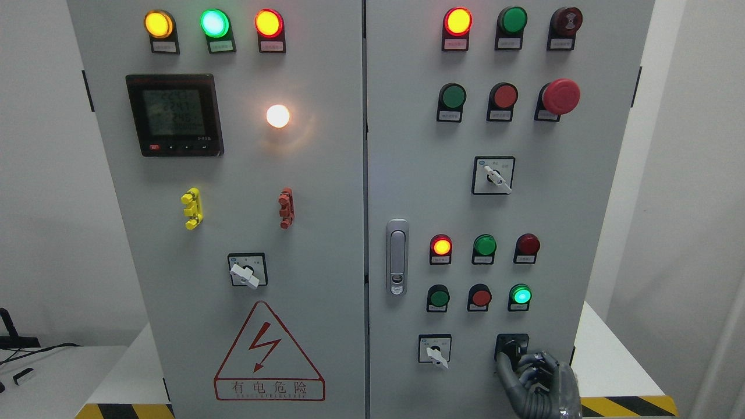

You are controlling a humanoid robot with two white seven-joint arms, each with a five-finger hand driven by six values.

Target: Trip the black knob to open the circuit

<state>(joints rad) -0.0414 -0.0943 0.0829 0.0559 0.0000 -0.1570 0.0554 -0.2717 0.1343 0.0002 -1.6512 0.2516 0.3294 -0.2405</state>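
Note:
The black knob (512, 347) sits on a black square plate at the bottom right of the cabinet's right door (419, 174). My right hand (520, 358) comes up from the bottom edge and closes on the knob's lower part. Its thumb (503, 368) stands along the knob's left side and the curled fingers (540, 362) wrap its right side. Only the knob's upper part shows above the hand. My left arm does not show.
A white selector switch (435, 351) is just left of the knob. Above it are an unlit green button (520, 295), a red button (481, 297) and a door latch (397, 256). The cabinet stands on a white table (611, 361) with a striped front edge.

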